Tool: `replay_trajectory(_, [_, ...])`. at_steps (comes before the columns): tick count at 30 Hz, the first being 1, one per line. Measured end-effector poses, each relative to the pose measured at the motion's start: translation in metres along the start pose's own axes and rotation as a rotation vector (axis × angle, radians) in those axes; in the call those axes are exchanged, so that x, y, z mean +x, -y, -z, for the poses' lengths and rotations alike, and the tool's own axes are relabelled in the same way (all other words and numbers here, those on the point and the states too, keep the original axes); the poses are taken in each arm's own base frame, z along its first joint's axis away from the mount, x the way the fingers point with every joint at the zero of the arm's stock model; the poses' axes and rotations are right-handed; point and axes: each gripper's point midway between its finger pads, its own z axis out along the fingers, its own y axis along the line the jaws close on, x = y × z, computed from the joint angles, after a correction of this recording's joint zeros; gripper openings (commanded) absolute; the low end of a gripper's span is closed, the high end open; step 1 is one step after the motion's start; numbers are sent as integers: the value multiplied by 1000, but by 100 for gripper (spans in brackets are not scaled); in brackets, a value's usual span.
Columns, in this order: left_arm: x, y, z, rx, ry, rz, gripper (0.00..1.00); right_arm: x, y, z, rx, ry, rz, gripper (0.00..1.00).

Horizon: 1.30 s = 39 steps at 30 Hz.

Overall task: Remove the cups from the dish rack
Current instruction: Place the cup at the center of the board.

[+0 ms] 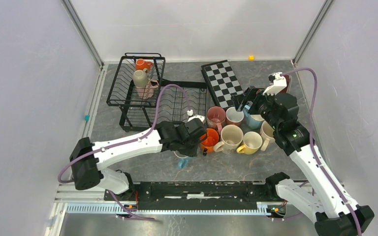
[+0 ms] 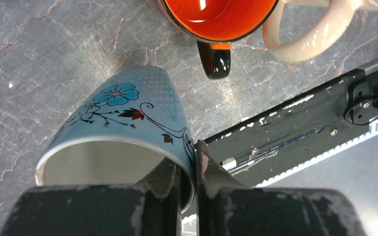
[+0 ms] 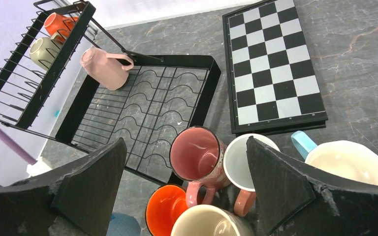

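Top external | dish rack (image 1: 119, 82) holds orange, beige, pink cups (image 1: 140, 77)

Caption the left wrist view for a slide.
Left gripper pinches the blue floral mug by its rim, orange mug beyond.

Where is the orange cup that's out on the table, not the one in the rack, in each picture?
Top external: the orange cup sits near the middle of the picture.
Left wrist: orange cup at the top edge, its black handle pointing down, above the blue cup.
Right wrist: orange cup at the bottom edge, left of centre.
Shared landmark: the cream cup right beside it.
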Motion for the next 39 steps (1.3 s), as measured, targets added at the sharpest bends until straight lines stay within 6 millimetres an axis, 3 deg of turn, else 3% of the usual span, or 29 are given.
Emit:
replay_trajectory(9, [3, 3, -35, -41, -35, -6, 2, 3, -3, -1, -19, -14, 5, 98])
replay_trajectory(14, [8, 1, -43, -56, -61, -10, 2, 3, -3, -1, -23, -16, 6, 98])
replay_trajectory(29, [10, 4, -44, -45, -75, -9, 20, 12, -3, -3, -38, -33, 8, 98])
replay_trajectory(39, [2, 10, -39, -30, -59, -7, 20, 11, -4, -4, -47, -24, 9, 98])
